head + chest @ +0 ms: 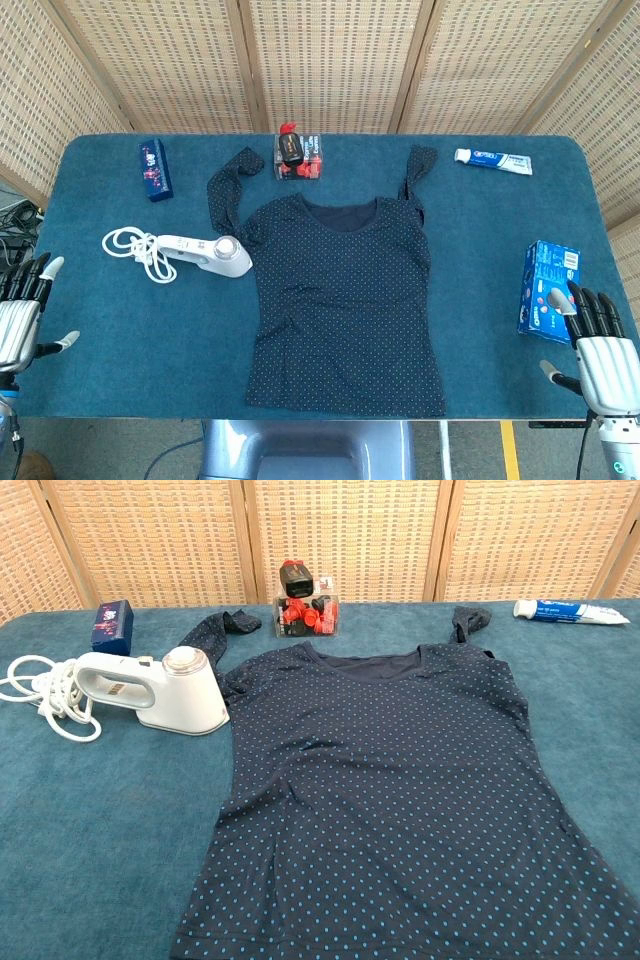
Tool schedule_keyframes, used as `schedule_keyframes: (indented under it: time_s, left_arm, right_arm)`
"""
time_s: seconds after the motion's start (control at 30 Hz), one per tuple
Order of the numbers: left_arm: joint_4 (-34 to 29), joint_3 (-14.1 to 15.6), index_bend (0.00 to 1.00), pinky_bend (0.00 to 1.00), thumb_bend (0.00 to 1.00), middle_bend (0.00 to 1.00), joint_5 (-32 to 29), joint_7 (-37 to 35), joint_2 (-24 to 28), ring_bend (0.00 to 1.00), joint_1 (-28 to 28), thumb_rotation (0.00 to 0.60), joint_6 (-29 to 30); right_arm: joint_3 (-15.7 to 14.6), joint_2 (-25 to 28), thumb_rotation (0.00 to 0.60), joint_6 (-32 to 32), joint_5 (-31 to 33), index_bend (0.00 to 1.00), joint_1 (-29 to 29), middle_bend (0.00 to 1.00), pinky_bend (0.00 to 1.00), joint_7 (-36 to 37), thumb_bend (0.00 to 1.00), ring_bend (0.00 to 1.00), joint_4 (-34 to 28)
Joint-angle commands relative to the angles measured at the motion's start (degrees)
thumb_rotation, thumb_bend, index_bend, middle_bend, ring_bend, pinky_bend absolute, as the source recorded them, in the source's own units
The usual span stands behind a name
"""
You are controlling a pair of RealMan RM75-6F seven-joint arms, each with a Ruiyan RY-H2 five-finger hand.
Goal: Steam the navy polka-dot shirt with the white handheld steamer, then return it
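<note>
The navy shirt [345, 300] lies flat mid-table, white steamer [205, 252] just beside its sleeve (cord [135, 250] coiled), both hands open at the near edge.

Teal table [100, 330] holds shirt [345, 300], steamer [205, 252], toothpaste [493, 160], 3 boxes [154, 168].

A navy short-sleeved fabric shirt with small light-blue polka dots [345, 300] lies flat, front up, in the middle of the table, its collar toward the far edge, its hem at the near edge and both sleeves flung up toward the far edge. A white plastic handheld steamer [208, 253] lies on its side just beside the shirt's left sleeve, its coiled white cord [135, 247] trailing toward the left edge.
</note>
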Motion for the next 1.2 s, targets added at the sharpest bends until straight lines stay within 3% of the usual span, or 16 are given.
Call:
schedule_keyframes:
  time_s: [0.03,0.23,0.43,0.63,0.8,1.2]
  left_arm:
    - [0.3,-0.2,0.0,0.0,0.0,0.0,0.1,0.1,-0.3,0.0,-0.1,0.6,-0.2]
    - [3.7,-2.8,0.0,0.0,0.0,0.0,0.2,-1.9,-2.7,0.0,-3.9,0.6,-4.3]
    - [12.0,-6.7,0.0,0.0,0.0,0.0,-0.1,-6.0,-7.2,0.0,-13.0,0.6,-15.4]
    - [21.5,-10.6,0.0,0.0,0.0,0.0,-5.1,-6.1,-14.3,0.0,-22.2,0.6,-27.1]
    - [27.6,-10.3,0.0,0.0,0.01,0.0,-3.8,-9.2,-18.9,0.0,-26.9,0.6,-32.5]
    - [40.0,-9.6,0.0,0.0,0.22,0.0,-5.8,-7.9,-26.7,0.0,-32.8,0.6,-39.4]
  right_arm:
    - [-0.1,0.0,0.6,-0.3,0.1,0.02,0.1,0.0,0.0,0.3,0.0,0.0,0.0]
    - [-0.2,0.0,0.6,-0.7,0.2,0.02,0.2,0.0,0.0,0.6,0.0,0.0,-0.1]
    - [0.2,0.2,0.6,-1.9,1.5,0.02,0.6,0.0,0.0,0.3,0.0,0.0,-0.4]
    - [0.5,-0.1,0.6,-2.8,2.8,0.02,0.9,0.0,0.0,0.0,0.0,0.0,0.1]
    - [0.8,-0.1,0.6,-3.0,3.6,0.02,0.9,0.0,0.0,0.1,0.0,0.0,0.4]
    - [1.4,0.5,0.6,-3.8,5.2,0.02,1.2,0.0,0.0,1.4,0.0,0.0,0.7]
